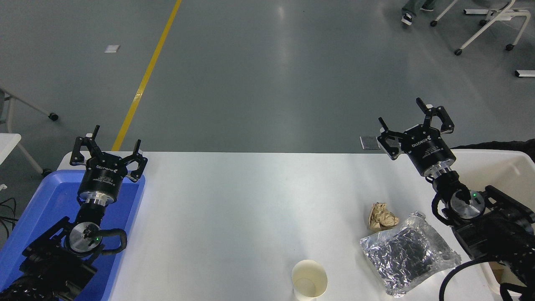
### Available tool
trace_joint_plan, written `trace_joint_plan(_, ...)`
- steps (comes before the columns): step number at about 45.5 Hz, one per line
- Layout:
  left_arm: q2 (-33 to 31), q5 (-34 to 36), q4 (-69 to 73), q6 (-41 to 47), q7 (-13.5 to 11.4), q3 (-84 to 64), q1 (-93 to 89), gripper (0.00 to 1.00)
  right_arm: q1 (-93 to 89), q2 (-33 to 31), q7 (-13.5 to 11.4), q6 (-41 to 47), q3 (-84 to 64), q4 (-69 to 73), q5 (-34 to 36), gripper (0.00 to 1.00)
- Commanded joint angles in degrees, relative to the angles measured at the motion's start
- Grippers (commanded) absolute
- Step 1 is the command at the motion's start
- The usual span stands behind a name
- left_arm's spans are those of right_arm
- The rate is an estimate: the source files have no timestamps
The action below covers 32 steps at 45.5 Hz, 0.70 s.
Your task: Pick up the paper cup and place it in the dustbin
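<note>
The paper cup [309, 282] is standing upright near the front edge of the white table [234, 217], its cream inside facing up, right of the table's middle. Nothing is touching it. Just to its right a crinkled silver foil bag [407, 253] is lying flat, and beyond that bag, touching or almost touching its far corner, a crumpled brown paper ball [382, 216] is sitting.

The right gripper [411, 125] is hanging above the table's far right corner, well apart from the cup, with its fingers spread wide and holding nothing. Behind and under that arm the dustbin [501, 167] is showing at the right edge; only its cream-white rim and part of one wall are visible, so I cannot really tell what is lying inside it.

Over at the left, the left gripper [109, 147] is parked above a shallow blue tray [42, 209] at the table's left end, fingers likewise splayed apart and empty.

Beyond the table a yellow floor line [146, 75] is running away across the grey floor.
</note>
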Motion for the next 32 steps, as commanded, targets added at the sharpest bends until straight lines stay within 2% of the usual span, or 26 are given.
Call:
trace_joint_plan(1, 0.0, 0.0, 0.0, 0.0, 0.1, -0.1, 0.0, 1.00, 0.0, 0.0, 0.0, -0.1, -0.1, 0.1, -0.1, 1.00)
trace_joint_plan(12, 0.0, -0.3, 0.0, 0.0, -0.2, 0.4, -0.1, 1.00, 1.7, 0.1, 0.0, -0.3, -1.1, 0.6, -1.3, 1.00)
trace_joint_plan(25, 0.1, -0.3, 0.0, 0.0, -0.2, 0.5, -0.1, 1.00, 15.7, -2.4, -0.2, -1.5, -15.7, 0.4, -17.0, 1.00)
trace_joint_plan(32, 0.1, -0.3, 0.0, 0.1, -0.2, 0.5, -0.1, 1.00, 25.0, -2.6, -0.2, -3.6, -28.3, 0.8, -21.0, 1.00)
